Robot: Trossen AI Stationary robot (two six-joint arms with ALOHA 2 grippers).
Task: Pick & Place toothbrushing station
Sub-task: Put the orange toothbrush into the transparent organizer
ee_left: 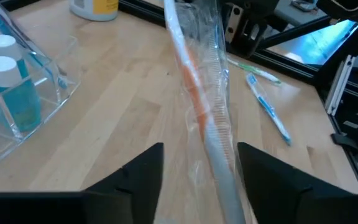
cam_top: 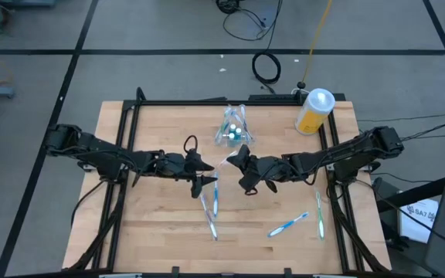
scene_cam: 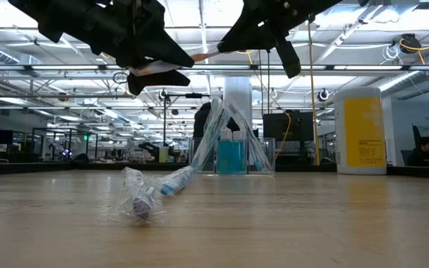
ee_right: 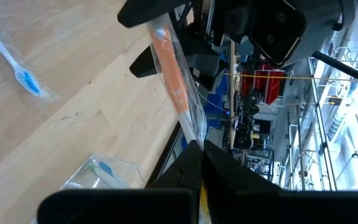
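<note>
A toothbrush with an orange handle, in a clear wrapper (ee_left: 197,99), hangs in the air over the table's middle between my two grippers (cam_top: 223,161). My right gripper (ee_right: 199,155) is shut on one end of it. My left gripper (ee_left: 197,180) is open, one finger on either side of the other end; I cannot tell whether they touch it. The clear cup (cam_top: 234,131), with teal tubes (ee_left: 5,87) and several toothbrushes in it, stands just beyond, toward the far edge. More wrapped toothbrushes (cam_top: 211,205) (cam_top: 288,224) lie flat on the table nearer the front. My right gripper pinches the end of the clear wrapper (ee_right: 194,134) between its two shut fingers. The fingers come about level from the table's right and lie along the brush. The brush is lifted clear of the table and reaches out toward my left gripper (scene_cam: 199,56).
A yellow bottle with a white cap (cam_top: 314,112) stands at the far right corner. A third toothbrush (cam_top: 319,212) lies near the right rail. A black frame (cam_top: 130,123) runs along the table's sides. Bare wood lies at the front left.
</note>
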